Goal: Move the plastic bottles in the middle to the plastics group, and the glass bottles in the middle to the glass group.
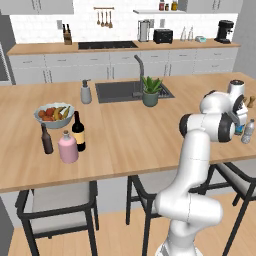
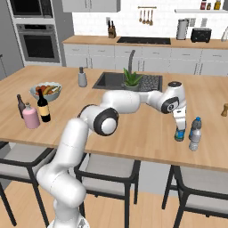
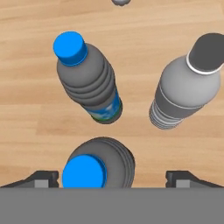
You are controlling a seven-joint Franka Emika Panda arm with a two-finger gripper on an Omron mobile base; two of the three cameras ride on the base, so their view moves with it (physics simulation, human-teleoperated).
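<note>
My gripper point(image 3: 113, 178) hangs straight over a small plastic bottle with a blue cap point(image 3: 84, 176). Its fingers point(image 3: 41, 178) stand wide on either side without touching it, so it is open. At the island's right end the gripper point(image 2: 179, 128) is low over that bottle point(image 2: 179, 135). Close by stand a blue-capped, blue-labelled bottle point(image 3: 89, 85) and a clear, dark-capped one point(image 3: 183, 94), also visible beside the gripper point(image 2: 194, 133) and past my arm point(image 1: 248, 131). Far left, the pink squat glass bottle point(image 1: 68, 147) stands by the black wine bottle point(image 1: 78, 131) and the brown bottle point(image 1: 46, 140).
A fruit bowl point(image 1: 54, 114) sits behind the glass bottles. A grey soap dispenser point(image 1: 86, 93), the sink point(image 1: 117, 91) and a potted plant point(image 1: 151, 90) line the island's middle. Brown shakers point(image 2: 225, 110) stand at the far right. Stools are tucked under the front edge.
</note>
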